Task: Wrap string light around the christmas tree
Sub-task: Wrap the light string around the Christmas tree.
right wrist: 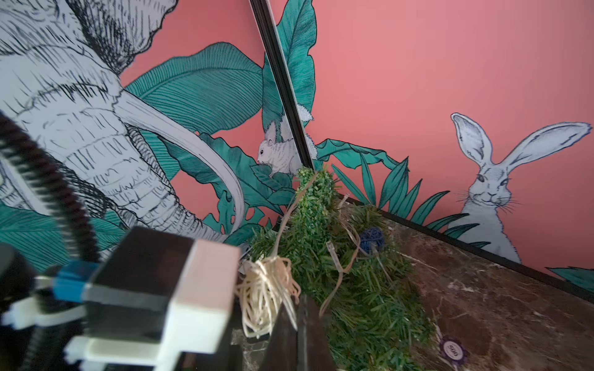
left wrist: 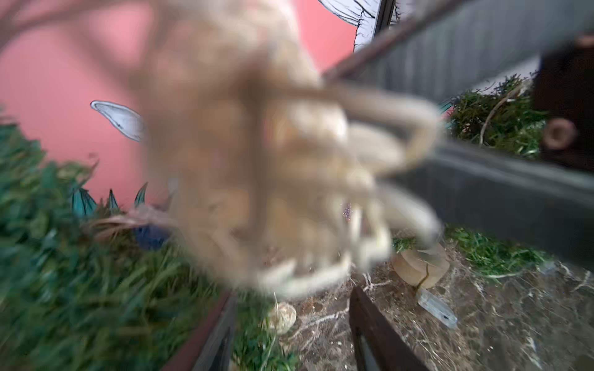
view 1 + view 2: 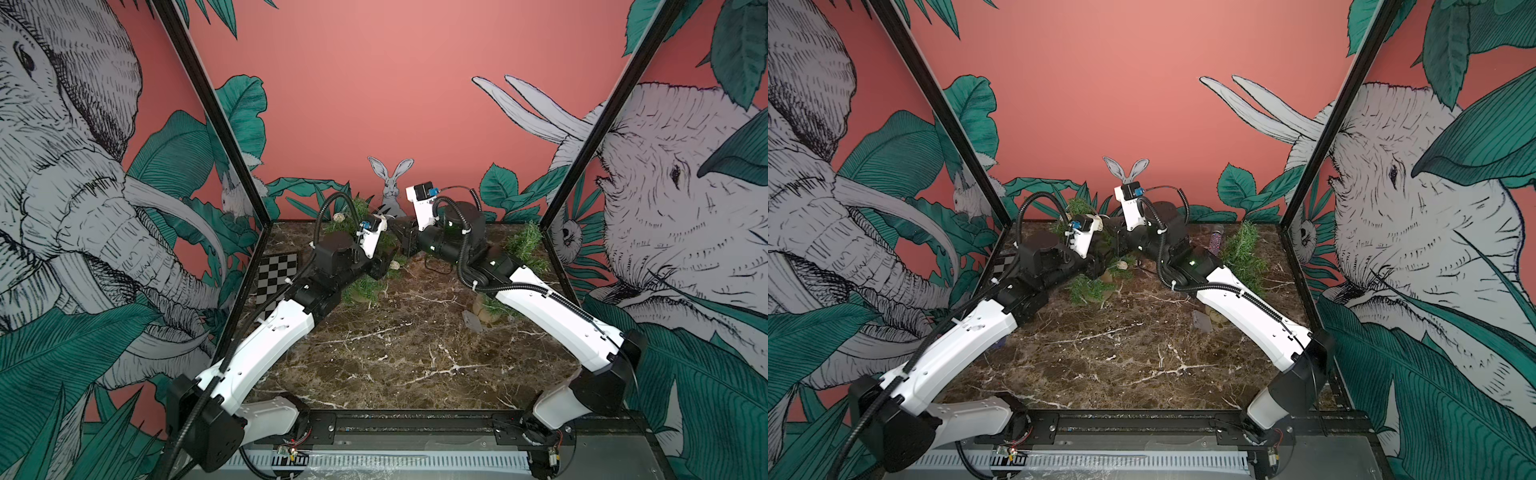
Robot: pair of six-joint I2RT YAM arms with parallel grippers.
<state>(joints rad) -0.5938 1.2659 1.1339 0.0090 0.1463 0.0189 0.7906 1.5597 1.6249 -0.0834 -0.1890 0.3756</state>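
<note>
Blurred against the lens, the string light (image 2: 257, 160) hung at the left gripper (image 2: 292, 298), fingers (image 2: 366, 321) parted, grip unclear, just beside the christmas tree (image 1: 353, 289) at twelve o'clock on the table (image 3: 415, 353); right gripper (image 1: 299, 321) clenched.

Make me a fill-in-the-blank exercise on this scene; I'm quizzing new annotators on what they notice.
1. In the right wrist view, the small woven ball at the edge of the christmas tree is ___ in colour.
2. The purple chip lying on the table beside the tree's needles reads ___.
3. The long-eared animal painted on the back wall is a ___.

Missing words: blue; 500; rabbit.
</note>
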